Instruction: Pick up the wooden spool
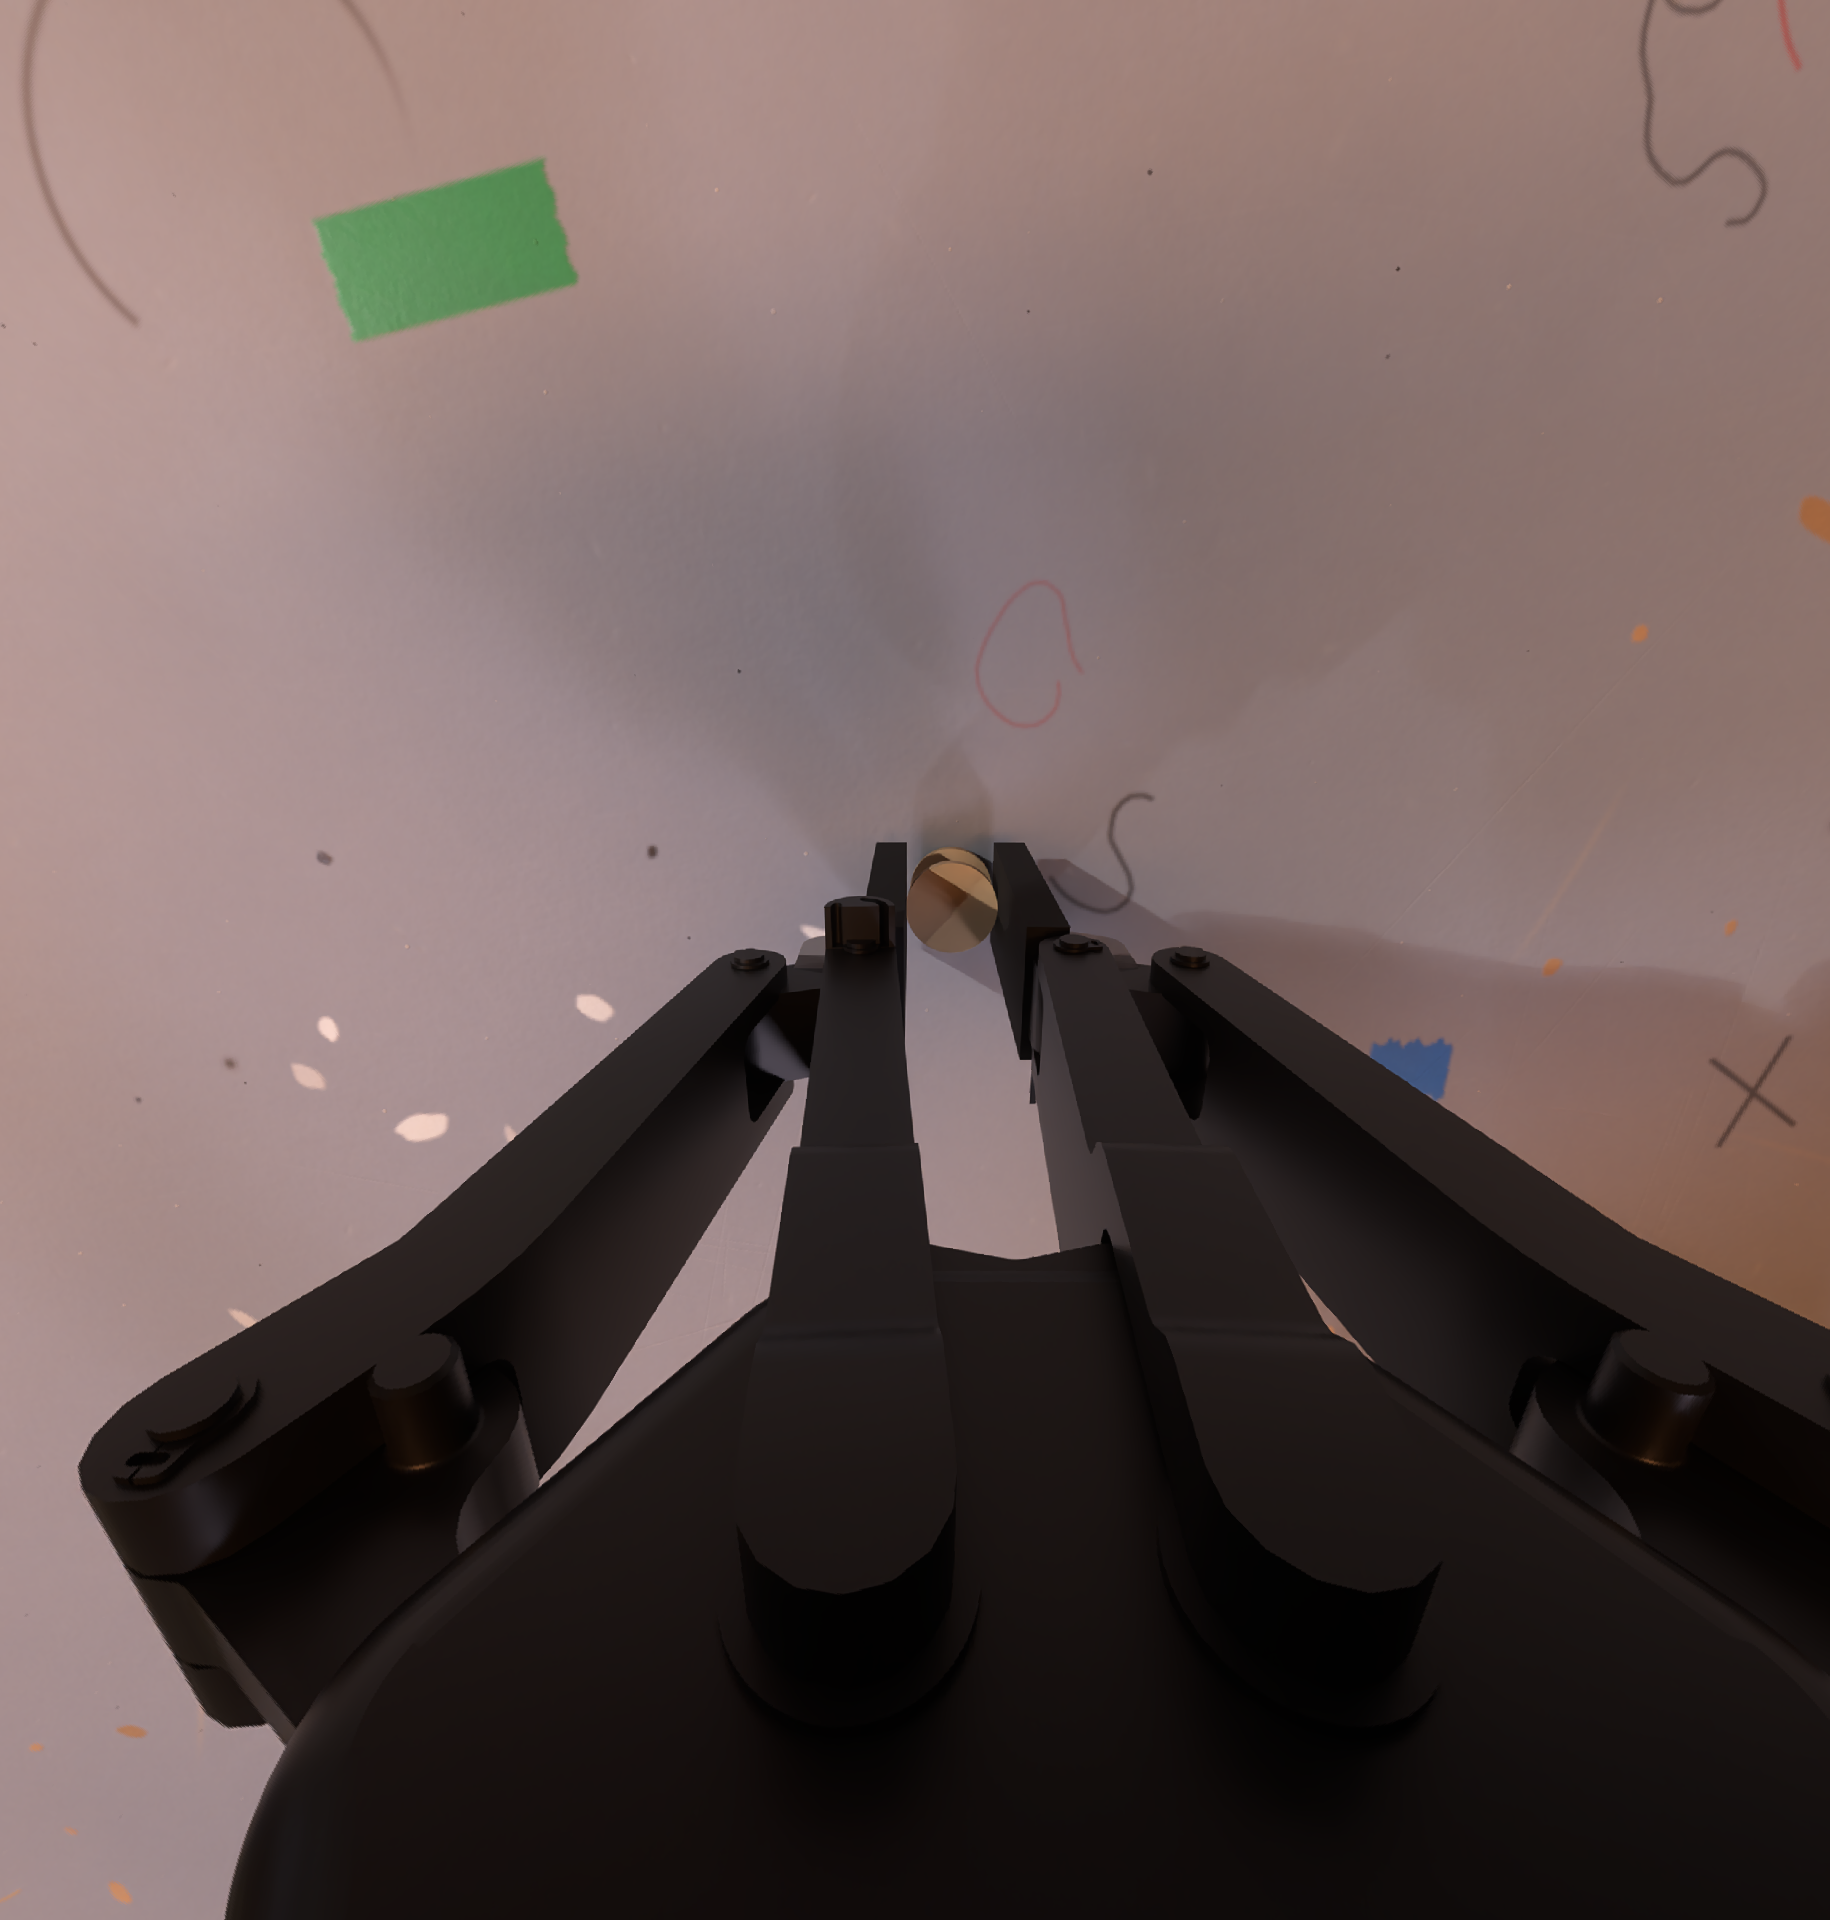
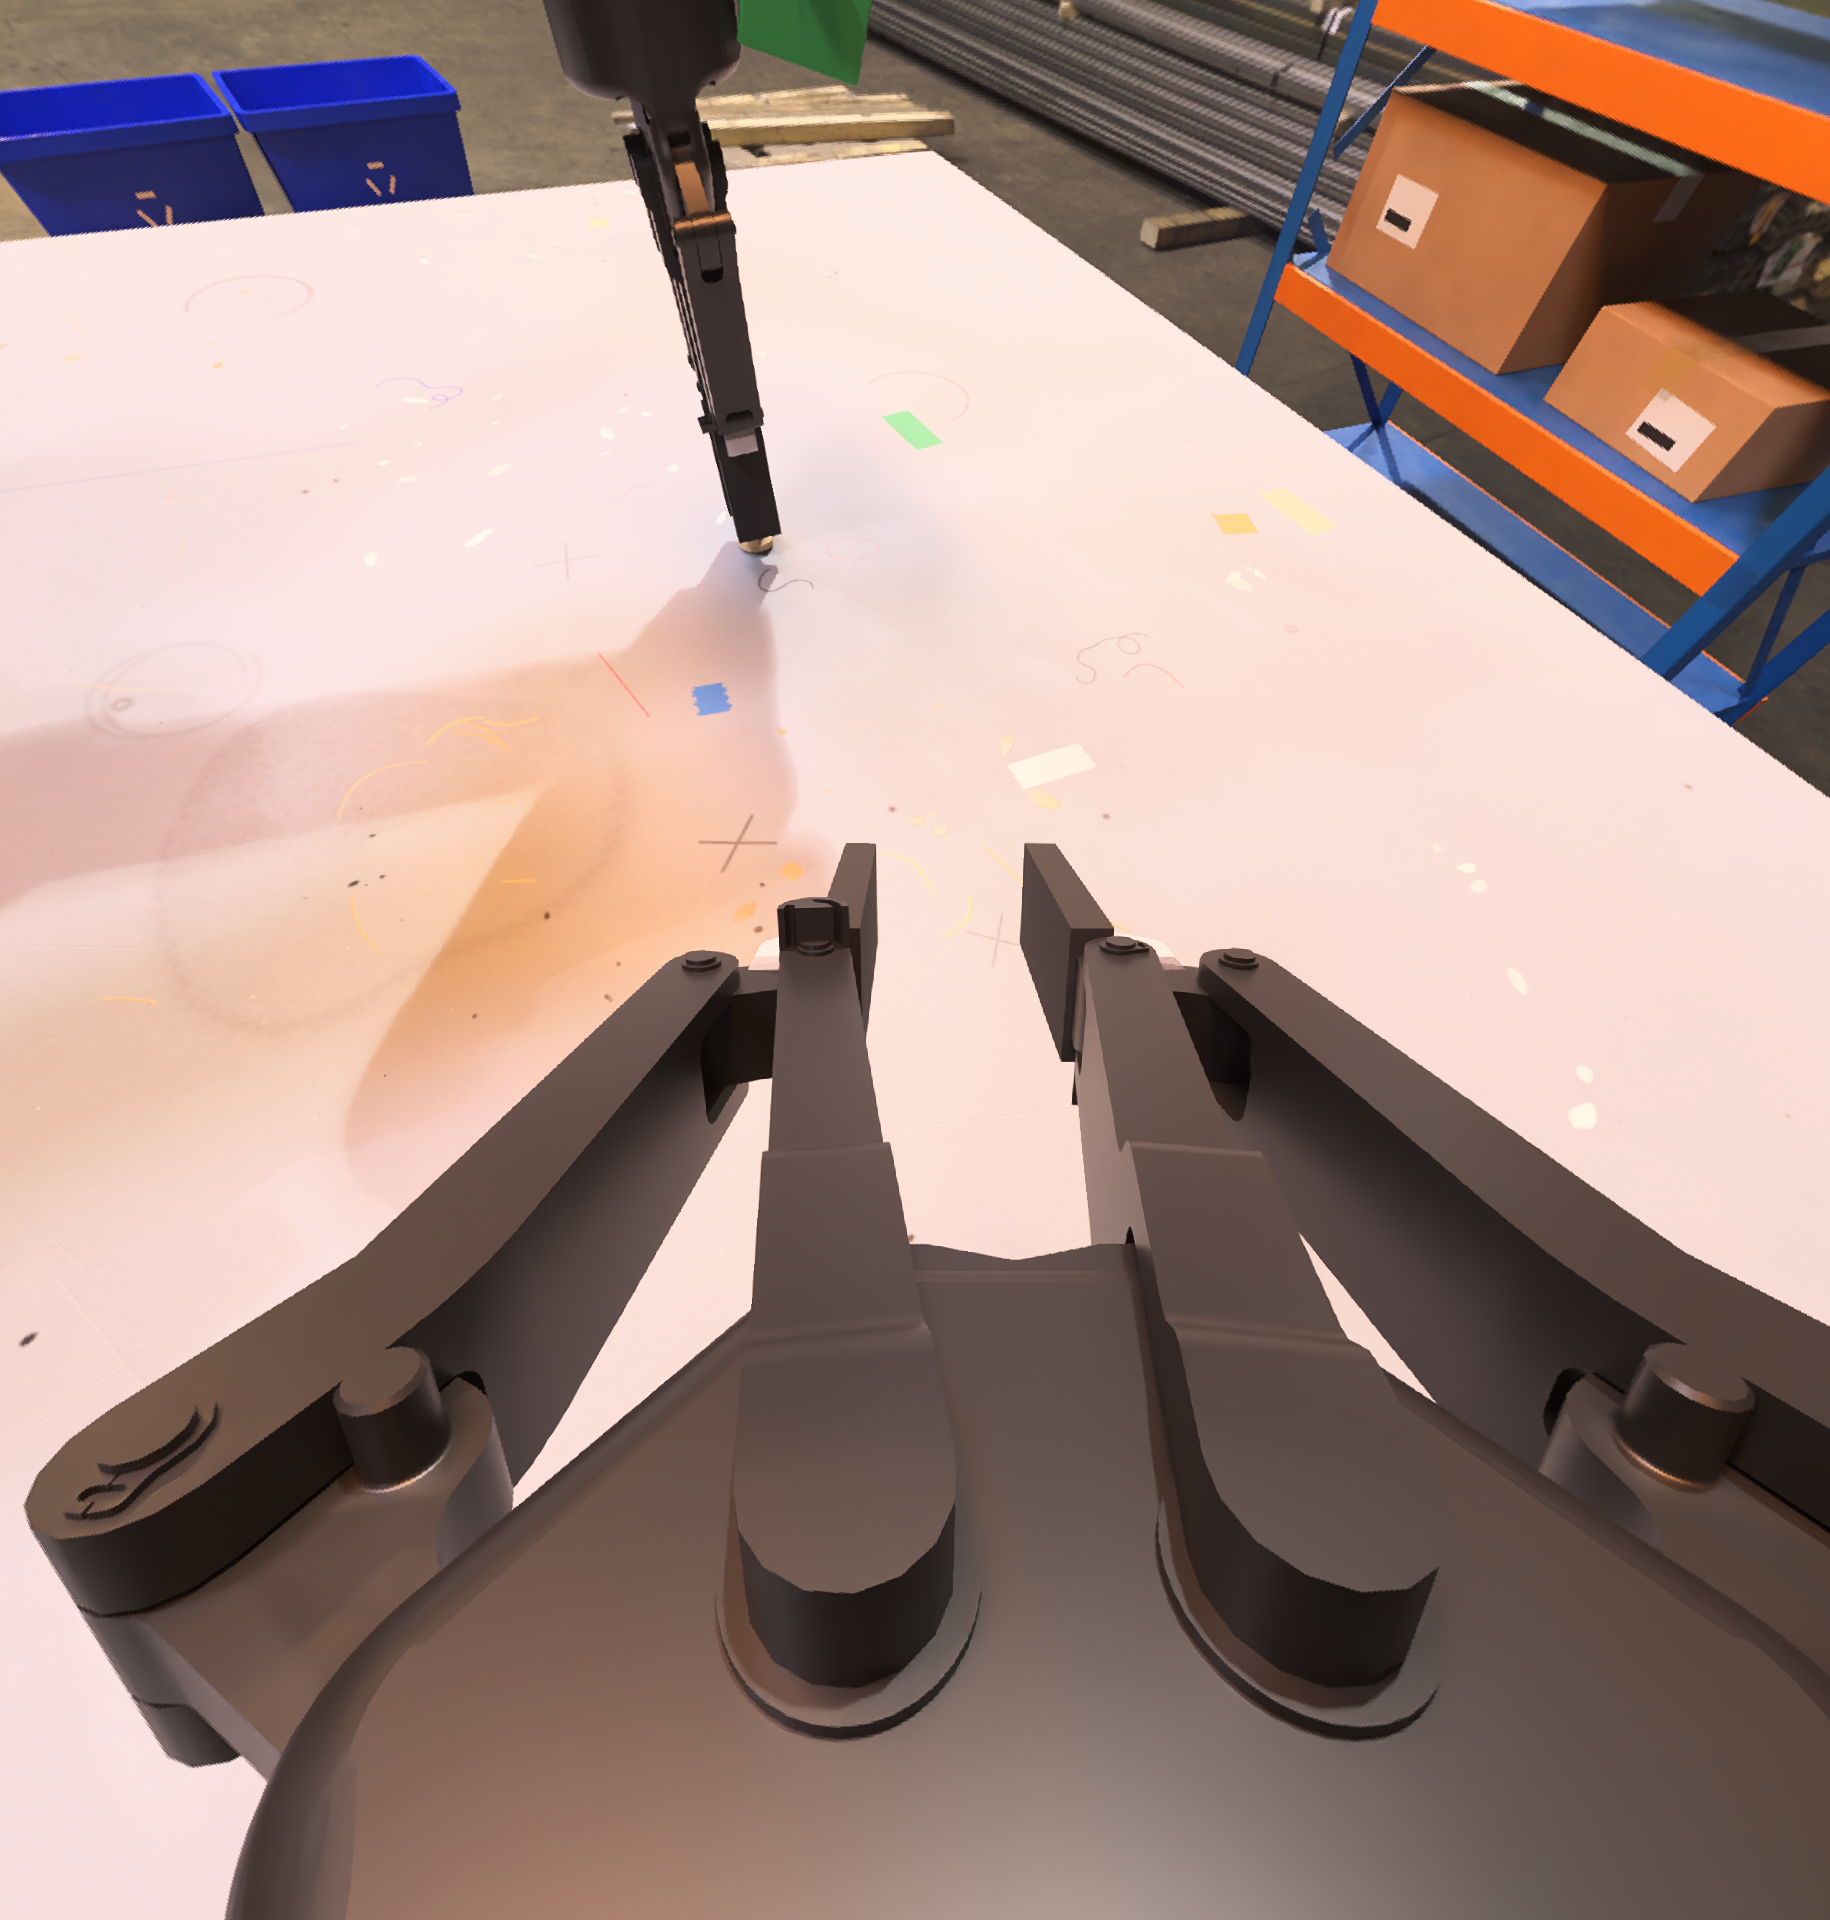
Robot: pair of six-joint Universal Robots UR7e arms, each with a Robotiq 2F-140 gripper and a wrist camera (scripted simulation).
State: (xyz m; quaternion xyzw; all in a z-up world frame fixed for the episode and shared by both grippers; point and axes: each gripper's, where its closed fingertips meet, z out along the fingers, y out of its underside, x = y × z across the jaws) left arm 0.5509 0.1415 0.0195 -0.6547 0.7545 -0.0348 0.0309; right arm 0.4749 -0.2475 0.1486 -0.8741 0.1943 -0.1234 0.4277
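The wooden spool [image 1: 950, 902] is small, round and tan, standing upright between the tips of my left gripper [image 1: 950, 868]. The jaws stand narrow, and both pads press against the spool's sides. The spool sits at or barely above the white table; I cannot tell which. In the right wrist view the left gripper [image 2: 755, 532] points down at the table's middle with the spool [image 2: 753, 544] showing at its tip. My right gripper [image 2: 947, 883] is open and empty, low over the near part of the table, well short of the spool.
The white table [image 2: 1306, 831] carries pen scribbles, paint specks, a green tape patch [image 1: 443, 249] and a blue one [image 2: 711, 698]. Two blue bins [image 2: 215, 135] stand beyond the far edge. An orange-and-blue shelf rack [image 2: 1513, 416] with cardboard boxes stands at the right.
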